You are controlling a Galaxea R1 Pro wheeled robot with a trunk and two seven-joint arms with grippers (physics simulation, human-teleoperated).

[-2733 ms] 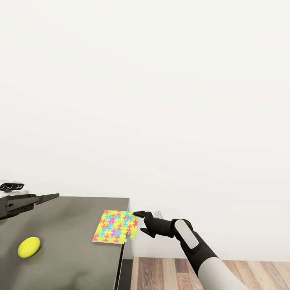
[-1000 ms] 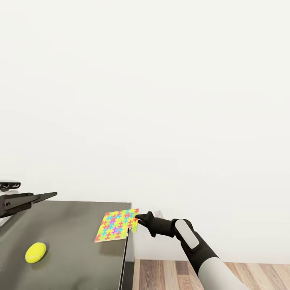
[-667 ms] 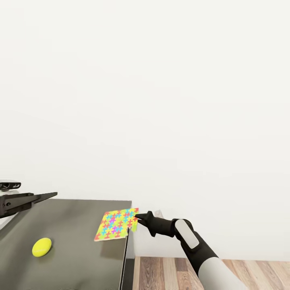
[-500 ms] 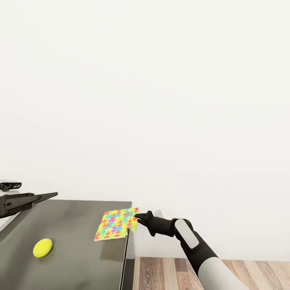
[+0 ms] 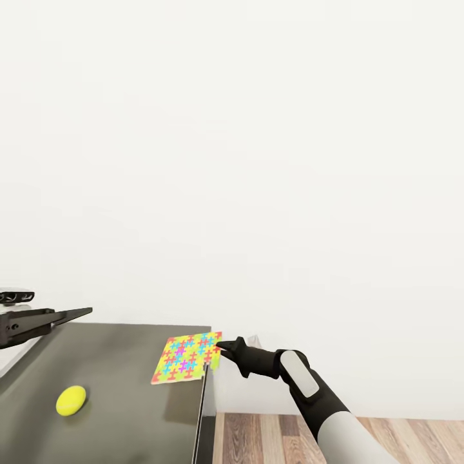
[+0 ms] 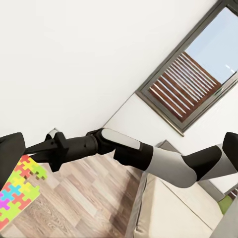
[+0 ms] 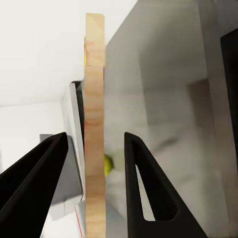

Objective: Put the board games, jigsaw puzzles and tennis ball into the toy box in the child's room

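On the dark grey part of the table (image 5: 122,412) a jigsaw puzzle (image 5: 187,357) of yellow, pink, blue and green pieces lies tilted, its right edge raised off the top near the table's corner. My right gripper (image 5: 220,347) is shut on that raised edge. In the right wrist view the sheet (image 7: 94,74) stands edge-on between my two fingers (image 7: 144,183). The tennis ball (image 5: 71,400) rests to the left of the puzzle. At the table's far left, above the top, my left gripper (image 5: 59,311) is open and holds nothing. The left wrist view catches the puzzle (image 6: 15,193) and my right arm (image 6: 124,153).
A bare white wall rises behind the table. The table's right edge (image 5: 205,399) drops to a wood plank floor (image 5: 386,438). The left wrist view takes in a beige bed (image 6: 163,208) and a grey-framed window (image 6: 193,84).
The puzzle lay flat 2.7 s ago; its right edge now hangs raised in my right gripper and has held still over the last second. The tennis ball has drifted slightly right.
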